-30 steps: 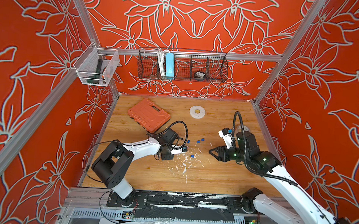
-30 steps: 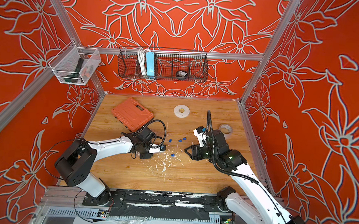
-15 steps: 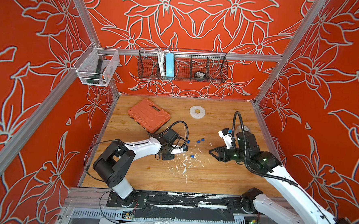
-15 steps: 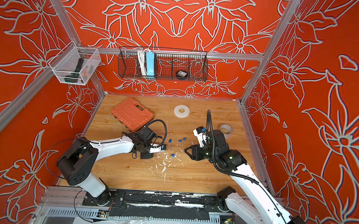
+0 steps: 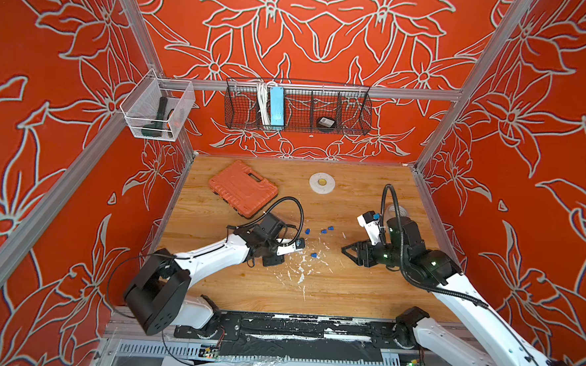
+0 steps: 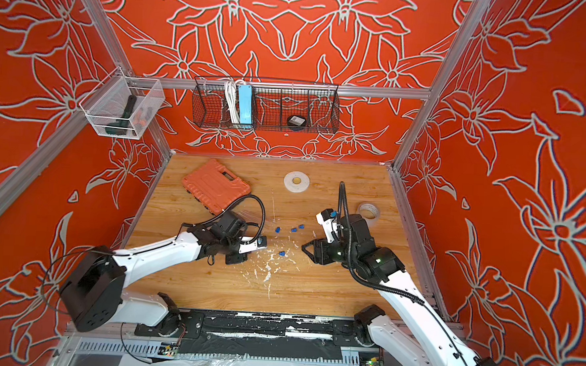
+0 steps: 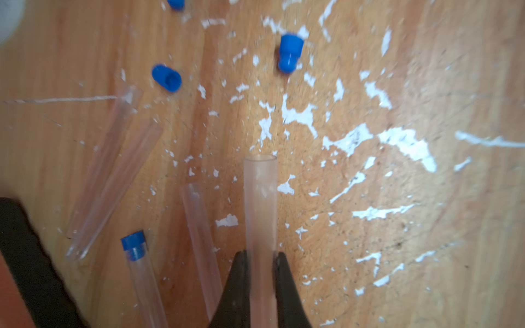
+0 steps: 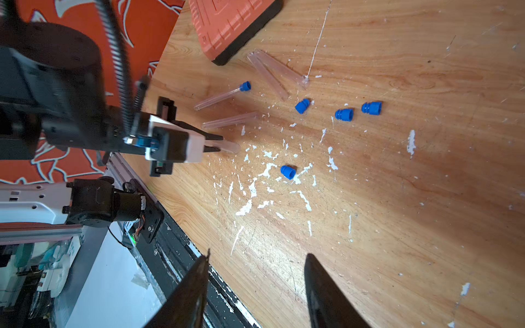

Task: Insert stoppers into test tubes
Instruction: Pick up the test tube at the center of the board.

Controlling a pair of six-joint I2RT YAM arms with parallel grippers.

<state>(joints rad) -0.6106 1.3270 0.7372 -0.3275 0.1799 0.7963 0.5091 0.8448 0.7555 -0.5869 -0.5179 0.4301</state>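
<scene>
The held tube (image 7: 260, 204) was clamped near its closed end by the left end effector (image 7: 260, 254), whose two black jaws were pressed tight on the glassy wall; the open mouth pointed away from the wrist, free of the jaws, I think so that a plug could enter from the front; whether the tube was lifted or lay on the worktop (image 7: 412, 85), I could not tell.

Just beside it lay the capped tube (image 8: 218, 98) with its blue stopper (image 8: 245, 86) seated in the mouth, so one of the five seemed finished; another open tube (image 8: 230, 120) lay between the capped one and the held one; two more tubes (image 8: 267, 73) lay touching each other near the corner of the orange case (image 8: 233, 25), none of them stopped.

Four loose stoppers were scattered on the wood; the nearest stopper (image 8: 288, 172) lay among white paint flecks just beyond the held tube's mouth, and three others (image 8: 344, 114) lay farther off in a loose row.

The right end effector (image 8: 258, 253) hung above the worktop, apart from all of these, its jaws spread and holding nothing; it faced the stoppers, likely because it had to fetch one while the left one held the tube steady.
</scene>
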